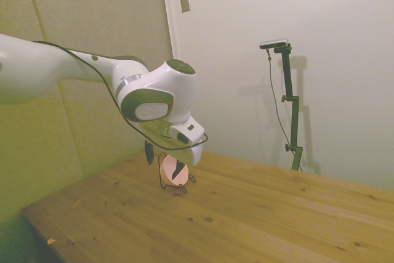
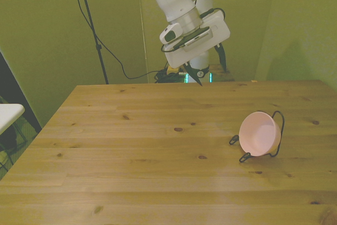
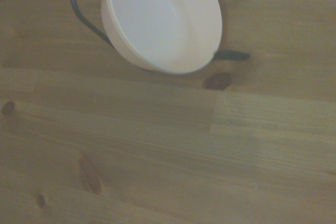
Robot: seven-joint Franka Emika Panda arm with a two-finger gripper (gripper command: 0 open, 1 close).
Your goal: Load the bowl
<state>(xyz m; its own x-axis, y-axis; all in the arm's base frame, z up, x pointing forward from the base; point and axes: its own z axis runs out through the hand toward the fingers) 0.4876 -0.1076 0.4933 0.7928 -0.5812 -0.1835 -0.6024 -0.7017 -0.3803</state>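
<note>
The pale pink bowl [image 2: 258,133] stands tilted on its edge in a black wire rack [image 2: 278,122] on the wooden table [image 2: 147,162], toward the front view's right, with its hollow facing the front view's left. My gripper [image 2: 208,66] hangs open and empty high above the table's far edge, well apart from the bowl. In the side view one dark finger [image 1: 179,169] crosses in front of the bowl [image 1: 167,167]. The wrist view shows the bowl [image 3: 163,19] and the rack [image 3: 83,9] from above, with bare wood around them.
A white flat object [image 2: 8,112] juts in at the front view's left edge, off the table. Cables and a small green-lit device [image 2: 185,78] lie behind the table's far edge. Walls stand close behind the table in the side view.
</note>
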